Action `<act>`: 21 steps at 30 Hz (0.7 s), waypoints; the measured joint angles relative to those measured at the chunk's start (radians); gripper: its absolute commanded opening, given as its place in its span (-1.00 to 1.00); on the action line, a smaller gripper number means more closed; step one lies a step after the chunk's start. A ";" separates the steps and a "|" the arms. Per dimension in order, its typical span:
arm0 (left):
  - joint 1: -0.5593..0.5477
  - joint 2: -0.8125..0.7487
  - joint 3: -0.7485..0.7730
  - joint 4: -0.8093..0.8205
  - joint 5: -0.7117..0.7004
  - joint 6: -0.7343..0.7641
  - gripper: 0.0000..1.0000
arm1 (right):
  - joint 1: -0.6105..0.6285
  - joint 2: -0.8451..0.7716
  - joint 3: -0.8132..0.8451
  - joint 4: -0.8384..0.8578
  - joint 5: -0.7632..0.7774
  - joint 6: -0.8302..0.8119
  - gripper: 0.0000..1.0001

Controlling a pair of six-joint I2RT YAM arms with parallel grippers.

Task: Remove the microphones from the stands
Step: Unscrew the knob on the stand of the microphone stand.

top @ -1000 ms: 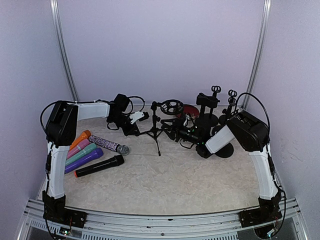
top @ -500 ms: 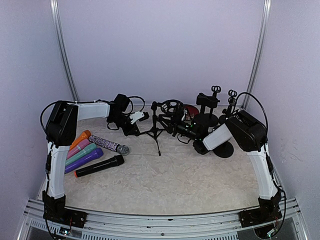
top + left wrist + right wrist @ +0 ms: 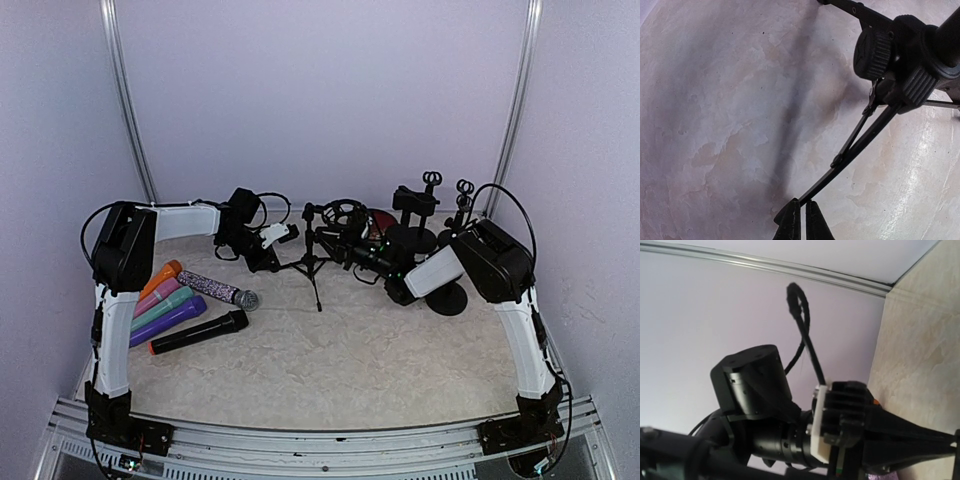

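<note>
A black tripod stand (image 3: 314, 262) is at the back centre, with a black clip and ring mount (image 3: 343, 212) at its top. I cannot tell a black microphone apart from the mount there. My left gripper (image 3: 272, 262) is shut on the tip of one tripod leg (image 3: 850, 155); in the left wrist view the fingertips (image 3: 803, 217) pinch it, below the stand's hub (image 3: 905, 65). My right gripper (image 3: 345, 250) sits just right of the stand's upper part. The right wrist view shows my left arm's wrist (image 3: 790, 420) and gripper and a blurred dark bar (image 3: 675, 452).
Several coloured microphones (image 3: 170, 300), a glitter one (image 3: 218, 290) and a black one with an orange end (image 3: 198, 331) lie at the left. More black stands (image 3: 415, 215) and a round base (image 3: 447, 298) are at the back right, near the wall.
My right gripper has moved left and up toward the top of the tripod stand. The left arm and the stand have not moved.
</note>
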 measured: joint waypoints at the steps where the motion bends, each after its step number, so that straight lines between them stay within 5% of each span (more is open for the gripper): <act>1: 0.000 0.000 0.000 0.000 0.000 0.000 -0.91 | 0.000 0.000 -0.004 0.003 0.000 0.000 -0.32; 6: -0.002 0.000 0.000 0.000 -0.003 0.000 -0.91 | 0.000 -0.005 -0.052 0.039 -0.004 0.008 -0.23; 21: -0.002 0.000 0.000 -0.001 -0.006 0.001 -0.93 | 0.003 -0.008 -0.036 0.035 -0.035 0.013 -0.36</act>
